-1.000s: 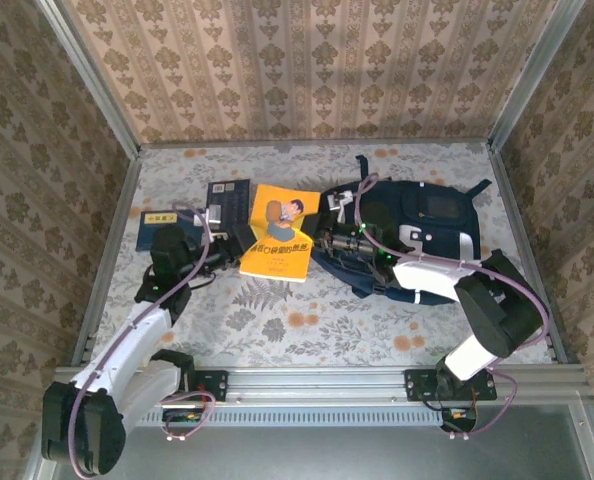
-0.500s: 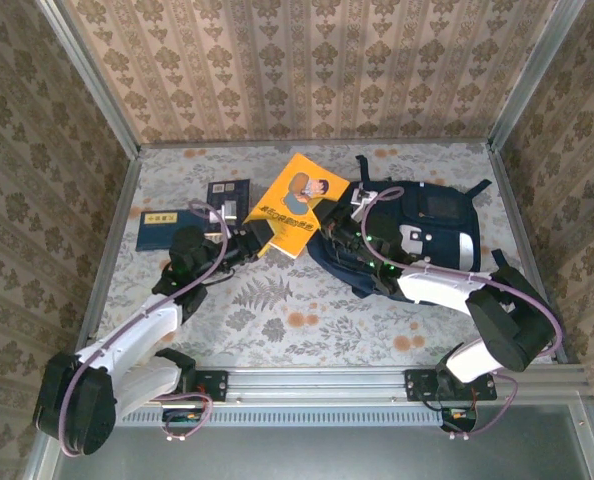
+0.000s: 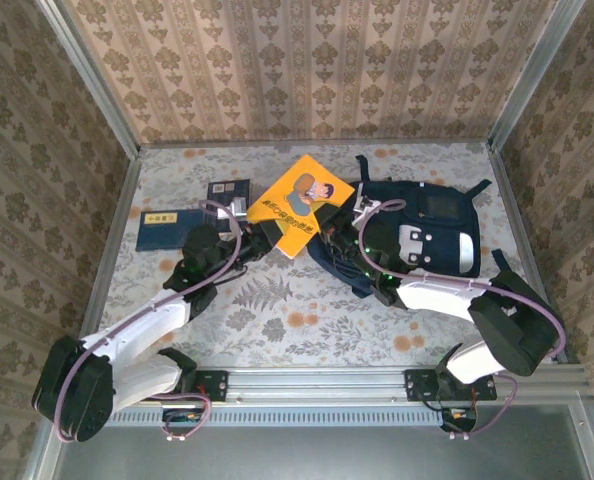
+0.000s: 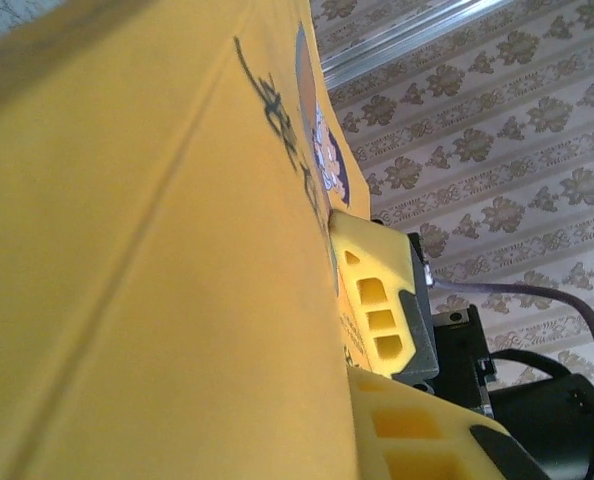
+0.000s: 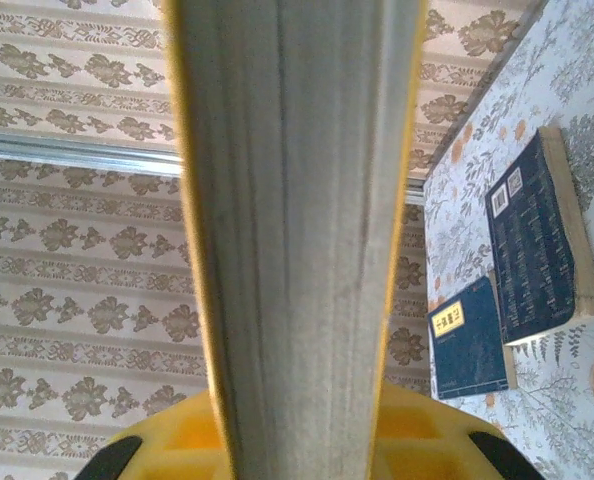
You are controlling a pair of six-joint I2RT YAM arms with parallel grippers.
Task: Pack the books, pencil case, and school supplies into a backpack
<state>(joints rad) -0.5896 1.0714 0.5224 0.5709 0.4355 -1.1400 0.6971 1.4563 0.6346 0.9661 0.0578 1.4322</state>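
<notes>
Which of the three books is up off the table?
The orange-yellow book with the cartoon figure; it is raised and tilted, while the dark navy book and the blue book with the yellow label lie flat.

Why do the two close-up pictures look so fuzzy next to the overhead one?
Top external: evenly lit and crisp, the orange-yellow book sharp. Left wrist: its cover sits very close to the lens, smeared out of focus, while the wallpaper behind is clear. Right wrist: its page edge is soft, the navy book and blue book beyond sharper.
</notes>
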